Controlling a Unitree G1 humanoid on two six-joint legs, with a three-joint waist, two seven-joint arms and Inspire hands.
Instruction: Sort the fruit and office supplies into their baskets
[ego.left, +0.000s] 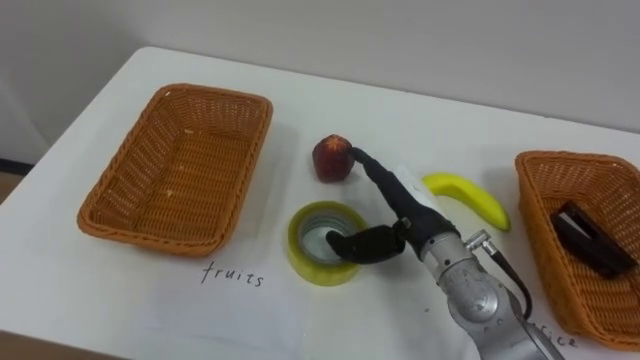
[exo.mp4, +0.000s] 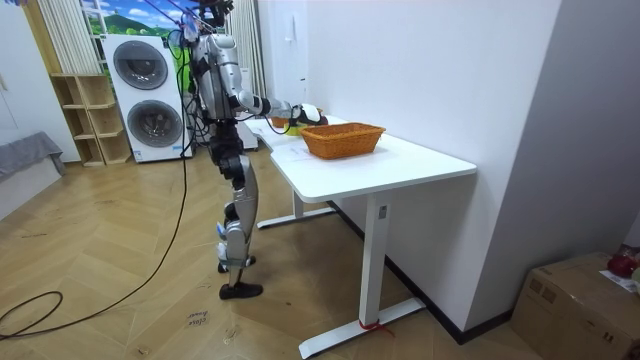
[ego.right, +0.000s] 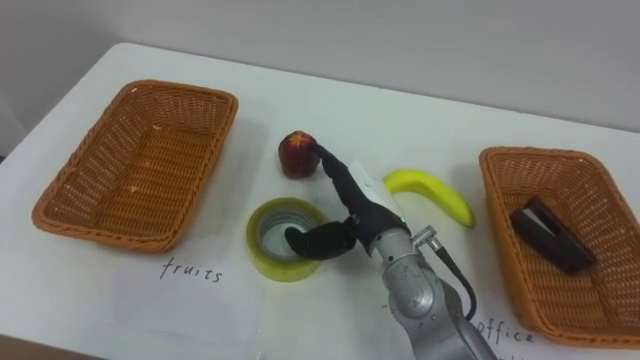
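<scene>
tape roll lies flat on the worktop, hole facing up, so its axis stands upright; it sits between the two baskets, nearer the robot than the red fruit. the right hand is open over it: the fingers reach straight out to touch the red fruit, while the thumb dips into the roll's hole without clearly pinching the rim.

by the look of it the sorting is barely begun. the fruit basket on the left is empty. the office basket on the right holds one dark, oblong thing, lying slantwise from far-left to near-right. the red fruit, the banana and the tape roll are all still to be placed.

the banana lies just right of the hand, its long axis running from the hand toward the office basket, its curve arching away from the robot. in the room view the robot stands at the worktop's long side with one arm stretched over it.
</scene>
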